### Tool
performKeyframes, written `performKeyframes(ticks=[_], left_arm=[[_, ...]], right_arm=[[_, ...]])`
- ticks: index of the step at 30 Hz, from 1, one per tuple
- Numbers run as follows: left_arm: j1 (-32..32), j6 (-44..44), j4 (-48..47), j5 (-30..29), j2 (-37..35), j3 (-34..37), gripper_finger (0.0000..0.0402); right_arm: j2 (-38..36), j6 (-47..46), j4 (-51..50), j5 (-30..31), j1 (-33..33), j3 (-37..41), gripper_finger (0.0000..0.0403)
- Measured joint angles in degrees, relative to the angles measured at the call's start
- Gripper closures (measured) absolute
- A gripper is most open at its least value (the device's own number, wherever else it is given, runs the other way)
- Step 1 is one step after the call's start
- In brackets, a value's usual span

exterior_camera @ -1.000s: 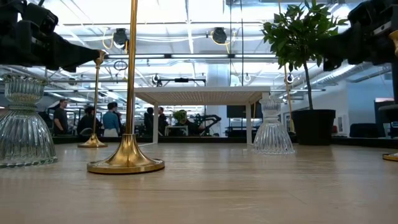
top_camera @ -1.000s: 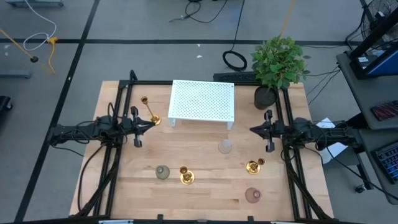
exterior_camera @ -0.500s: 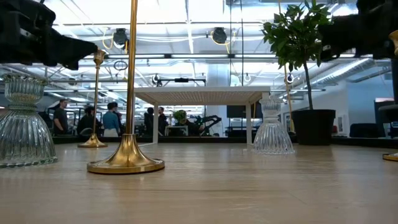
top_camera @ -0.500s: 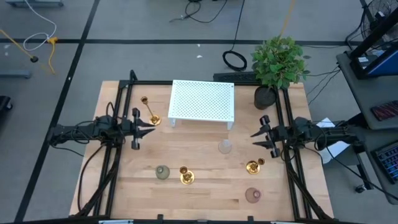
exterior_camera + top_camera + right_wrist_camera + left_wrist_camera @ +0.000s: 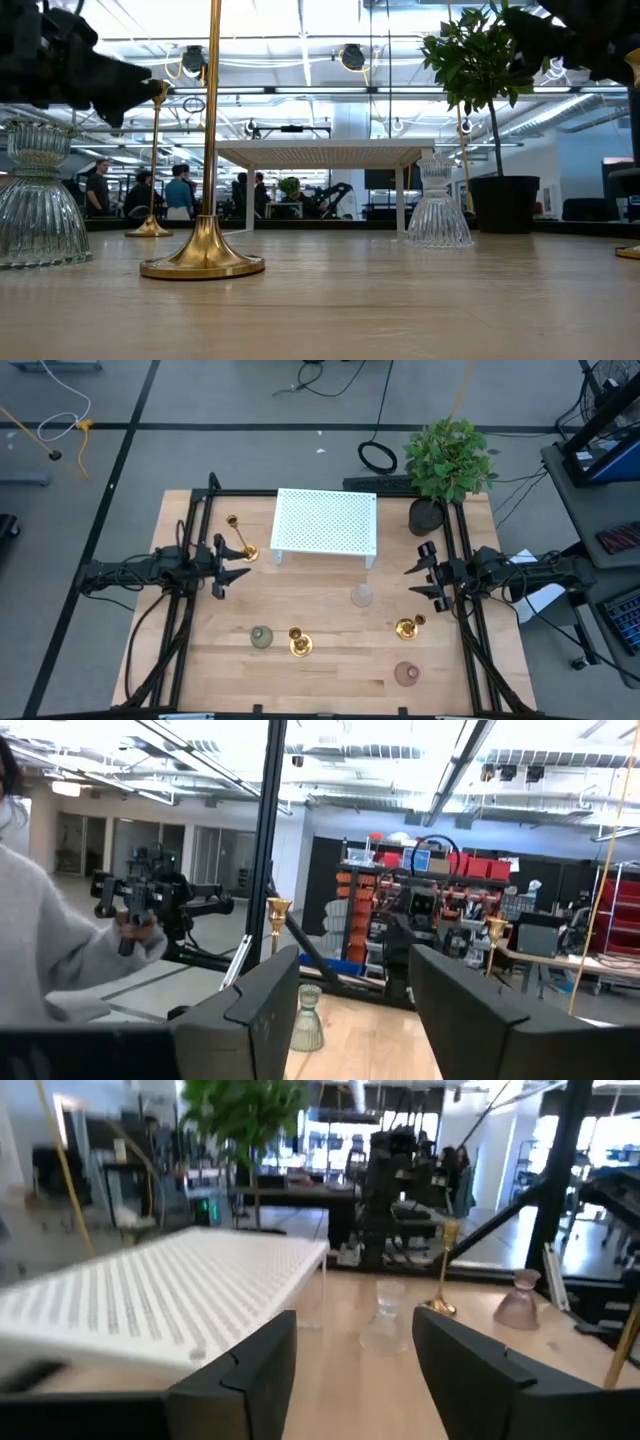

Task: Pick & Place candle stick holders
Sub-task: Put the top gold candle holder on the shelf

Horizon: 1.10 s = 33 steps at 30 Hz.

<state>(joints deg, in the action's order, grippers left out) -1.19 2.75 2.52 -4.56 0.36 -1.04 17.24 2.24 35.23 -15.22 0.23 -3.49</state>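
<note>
Three brass candle stick holders stand on their round bases: one far left [image 5: 241,542], one near centre [image 5: 299,643], one right [image 5: 408,626]. The glass holders also rest on the table: green [image 5: 261,637], clear [image 5: 362,596], pink [image 5: 406,673]. My left gripper [image 5: 228,566] hovers open just near-side of the far-left brass stick, pointing toward the table's right. At the right side my right gripper [image 5: 416,574] is open too, pointing left, beyond the clear holder. Neither has anything between its fingers [image 5: 262,1370] [image 5: 262,1005].
A white perforated stand [image 5: 327,523] occupies the far middle of the table. A potted plant [image 5: 447,460] stands at the far right corner. Black frame rails [image 5: 190,610] run along both sides. Bare wood [image 5: 320,585] lies between the grippers. People show in the room behind.
Both grippers have opened from shut, with nothing taken between the fingers. My right gripper has also risen a little and drawn slightly toward the table's near edge. All the holders stand where they did.
</note>
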Motion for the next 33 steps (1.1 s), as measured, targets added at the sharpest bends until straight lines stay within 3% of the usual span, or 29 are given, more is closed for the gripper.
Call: performKeyframes(ticks=[5,13,27,33], left_arm=[[0.01,1.34,-7.60,-5.51,0.44,-2.65,0.0210],[0.07,5.71,-22.97,-22.26,4.52,-10.68,0.0213],[0.03,7.36,-22.07,-38.77,17.92,-10.84,0.0213],[-0.87,6.55,-15.11,-39.05,23.07,-10.84,0.0213]], right_arm=[[1.42,0.00,1.02,0.02,0.00,0.00,0.0226],[3.66,0.00,0.98,0.04,0.00,-0.02,0.0227],[6.66,0.13,0.98,0.07,0.00,-0.02,0.0232],[6.86,0.15,0.99,0.09,0.00,-0.02,0.0232]])
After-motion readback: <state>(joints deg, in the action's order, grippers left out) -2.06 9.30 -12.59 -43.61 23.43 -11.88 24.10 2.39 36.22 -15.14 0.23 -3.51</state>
